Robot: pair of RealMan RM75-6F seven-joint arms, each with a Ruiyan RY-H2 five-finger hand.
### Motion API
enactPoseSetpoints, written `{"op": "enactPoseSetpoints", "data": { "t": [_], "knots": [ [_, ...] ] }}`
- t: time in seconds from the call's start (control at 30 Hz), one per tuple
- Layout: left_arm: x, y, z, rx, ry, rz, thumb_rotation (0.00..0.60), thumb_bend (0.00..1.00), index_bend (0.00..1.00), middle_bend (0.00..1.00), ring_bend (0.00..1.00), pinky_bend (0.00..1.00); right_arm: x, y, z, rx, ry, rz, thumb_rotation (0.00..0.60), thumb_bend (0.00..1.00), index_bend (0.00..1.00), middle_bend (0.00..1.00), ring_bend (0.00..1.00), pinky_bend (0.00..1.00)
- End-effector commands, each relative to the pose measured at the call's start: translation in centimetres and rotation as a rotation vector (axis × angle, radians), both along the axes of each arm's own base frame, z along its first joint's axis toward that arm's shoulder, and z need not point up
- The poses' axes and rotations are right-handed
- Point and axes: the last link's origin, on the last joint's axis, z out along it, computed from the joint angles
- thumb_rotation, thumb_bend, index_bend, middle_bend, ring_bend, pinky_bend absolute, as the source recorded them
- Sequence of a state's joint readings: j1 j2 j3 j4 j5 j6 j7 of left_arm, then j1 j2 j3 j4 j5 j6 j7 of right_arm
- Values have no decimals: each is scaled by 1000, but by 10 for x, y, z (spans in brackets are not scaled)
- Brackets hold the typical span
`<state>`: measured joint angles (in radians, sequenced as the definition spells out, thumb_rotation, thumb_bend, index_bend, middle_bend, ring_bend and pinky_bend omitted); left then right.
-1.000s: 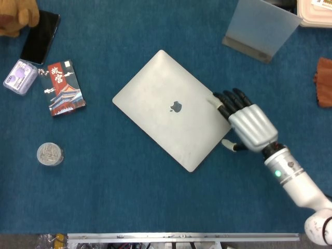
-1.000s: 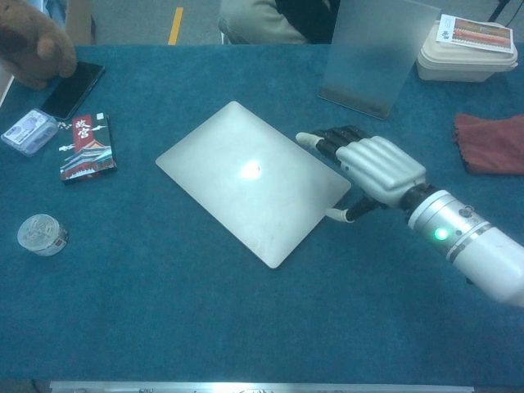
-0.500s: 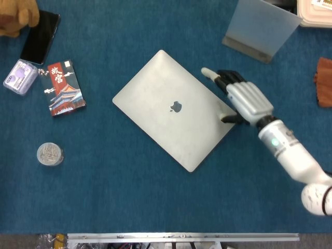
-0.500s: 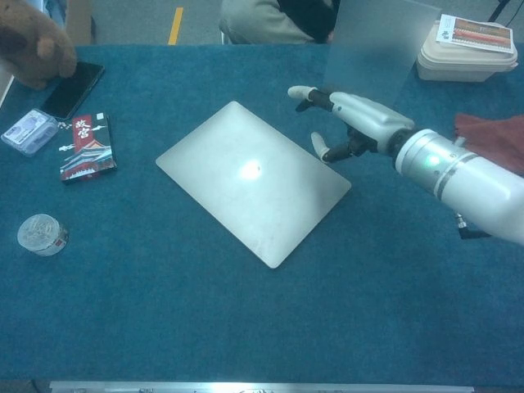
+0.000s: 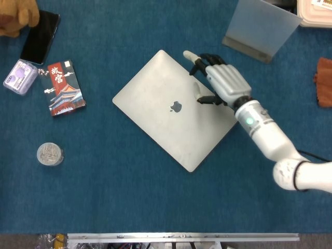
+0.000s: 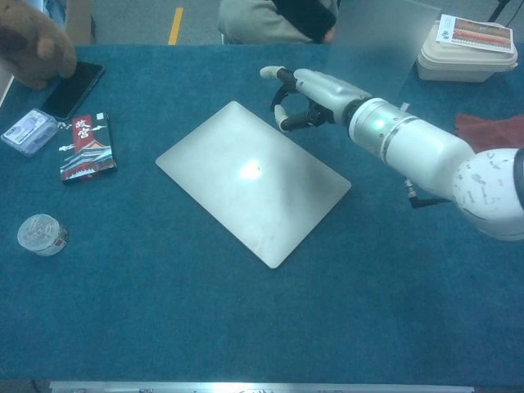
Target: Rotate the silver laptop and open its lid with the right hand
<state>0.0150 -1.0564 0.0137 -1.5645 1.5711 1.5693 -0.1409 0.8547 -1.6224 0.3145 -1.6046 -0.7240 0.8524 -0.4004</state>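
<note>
Silver laptop (image 5: 174, 109) lies closed and flat near the middle of the desk (image 5: 129, 197), turned diagonal w/ one corner pointing to the far edge; logo faces up. Right hand (image 5: 220, 83) is above the laptop's far-right edge, palm down, fingers spread and partly bent, grasping nothing. In the chest view the right hand (image 6: 307, 90) sits clear above the lid, beyond the laptop's (image 6: 254, 180) far corner; can't tell from the head view whether any fingertip touches the lid. White forearm runs back toward the desk's right edge.

Left hand: neither view shows it.

Far-left corner of the desk: black phone (image 5: 40, 37), w/ a brown plush toy (image 5: 15, 15) just beside it at the corner. Near the phone, along the left edge, a small clear box (image 5: 19, 77), and just beside that a card pack (image 5: 63, 88) w/ red-and-black print. Further toward the near edge on the left, a round clear container (image 5: 50, 154). Far-right area: frosted plastic stand (image 5: 262, 26), upright; white lidded box (image 6: 467, 49) at the far-right corner; dark red cloth (image 6: 491, 141) at the right edge.
</note>
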Motion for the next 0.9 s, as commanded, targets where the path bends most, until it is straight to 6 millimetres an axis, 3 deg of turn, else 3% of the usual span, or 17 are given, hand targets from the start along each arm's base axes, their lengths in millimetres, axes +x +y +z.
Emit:
{"op": "enactPoseSetpoints", "data": {
  "t": [0.03,0.23,0.9],
  "knots": [
    [0,-1,0,-2,1,-1,600,318,48,72,47,0,5,-6,-10,-25,52,11,365,586,0,307,13,37],
    [0,-2,0,6,-1,2,600,318,48,72,47,0,12,-14,-25,-53,130,34,356,577,0,257,13,37],
    [-3,-4,-2,-18,-7,14,600,318,48,71,47,0,18,-45,-67,-84,247,-19,350,569,0,257,0,32]
  ]
}}
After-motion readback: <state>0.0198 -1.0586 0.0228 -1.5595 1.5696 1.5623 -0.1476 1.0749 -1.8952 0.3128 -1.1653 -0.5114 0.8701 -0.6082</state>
